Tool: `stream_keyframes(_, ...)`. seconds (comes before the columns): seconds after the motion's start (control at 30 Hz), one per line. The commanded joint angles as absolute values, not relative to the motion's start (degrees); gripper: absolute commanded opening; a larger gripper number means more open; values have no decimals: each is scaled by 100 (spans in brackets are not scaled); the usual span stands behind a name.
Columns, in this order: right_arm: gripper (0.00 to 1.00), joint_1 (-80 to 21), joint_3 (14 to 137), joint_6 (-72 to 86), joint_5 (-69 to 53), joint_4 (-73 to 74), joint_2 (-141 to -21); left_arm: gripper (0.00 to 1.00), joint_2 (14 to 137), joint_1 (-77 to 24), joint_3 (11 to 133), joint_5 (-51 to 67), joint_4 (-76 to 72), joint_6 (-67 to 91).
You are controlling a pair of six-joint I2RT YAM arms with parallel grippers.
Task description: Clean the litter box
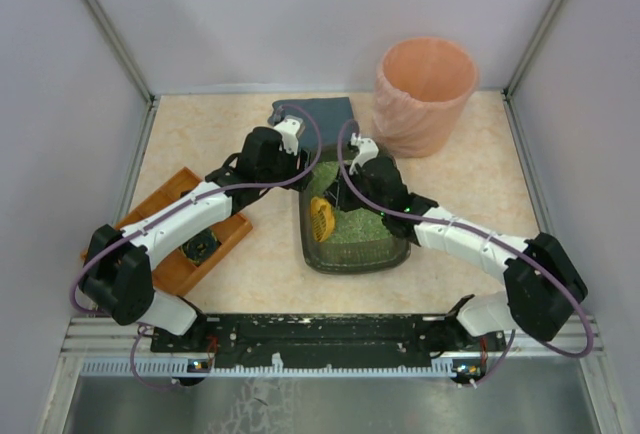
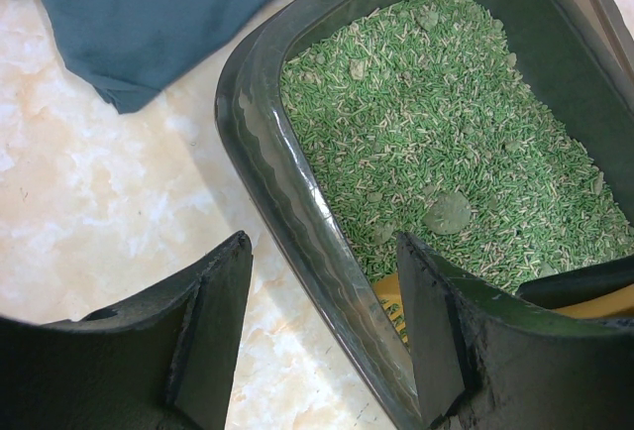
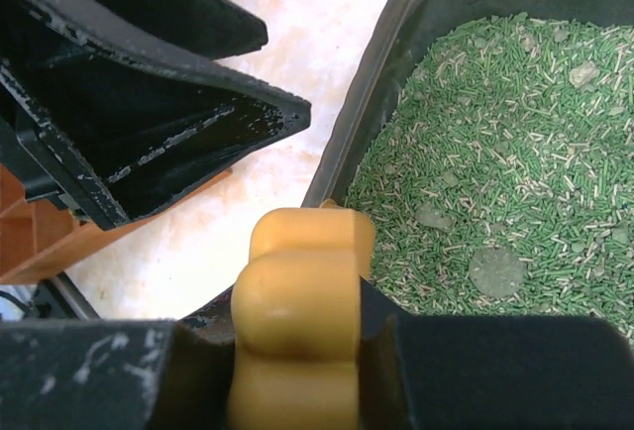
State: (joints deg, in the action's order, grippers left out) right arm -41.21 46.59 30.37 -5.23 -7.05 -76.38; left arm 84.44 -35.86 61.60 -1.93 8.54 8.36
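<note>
The dark grey-green litter box [image 1: 352,262] holds green granular litter [image 2: 446,133] with several flat grey-green clumps [image 2: 448,213]. My left gripper [image 1: 300,176] is open, and its jaws straddle the box's left rim [image 2: 287,212], one finger outside above the table and one inside over the litter. My right gripper [image 1: 343,200] is shut on the handle [image 3: 297,321] of a yellow slotted scoop [image 1: 320,219], whose head rests in the litter by the left wall. The box wall [image 3: 371,123] and clumps [image 3: 495,269] also show in the right wrist view.
A tall peach round bin [image 1: 425,94] stands at the back right. A teal cloth [image 1: 325,112] lies behind the box. An orange-brown wooden tray [image 1: 195,229] sits at the left under the left arm. My left gripper's fingers [image 3: 149,103] are close beside the scoop handle.
</note>
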Motion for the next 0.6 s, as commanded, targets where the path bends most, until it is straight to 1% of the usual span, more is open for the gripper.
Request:
stream_keyframes(0.0, 0, -4545, 4932, 2714, -151, -372, -7841, 66, 8367, -3590, 6223, -139, 727, 851)
stream_keyframes(0.1, 0, -4702, 5084, 2444, 320, 0, -7900, 66, 8363, -3590, 6222, -153, 729, 854)
stream_keyframes(0.33, 0, -4889, 5660, 1540, 1894, 998, -8072, 66, 8355, -3586, 6223, -147, 733, 853)
stream_keyframes(0.57, 0, -4916, 6037, 903, 3034, 1484, -8137, 66, 8331, -3588, 6204, -202, 718, 844)
